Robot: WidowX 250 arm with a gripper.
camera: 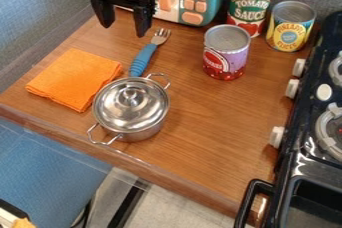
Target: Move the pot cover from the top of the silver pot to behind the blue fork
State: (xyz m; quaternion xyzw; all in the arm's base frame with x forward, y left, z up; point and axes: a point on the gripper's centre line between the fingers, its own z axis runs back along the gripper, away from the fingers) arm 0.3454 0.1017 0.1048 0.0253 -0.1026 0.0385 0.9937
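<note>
Camera view, with 12 o'clock at the top edge: the arm enters at 11 o'clock, and the gripper point(124, 30) hangs upright near the wall, fingers pointing down and spread apart, the gap between them open. The lid point(131, 103), the part to be moved, sits on the silver pot point(140, 134), knob up, below the gripper in the frame. The pot's loop handles stand at about its 1 and 7 o'clock. From the lid, the blue fork point(142, 59) lies toward 12 to 1 o'clock, tines pointing away from the pot; the orange cloth point(73, 79) lies toward 10 o'clock, and the purple-and-red can point(226, 54) stands toward 2 o'clock
</note>
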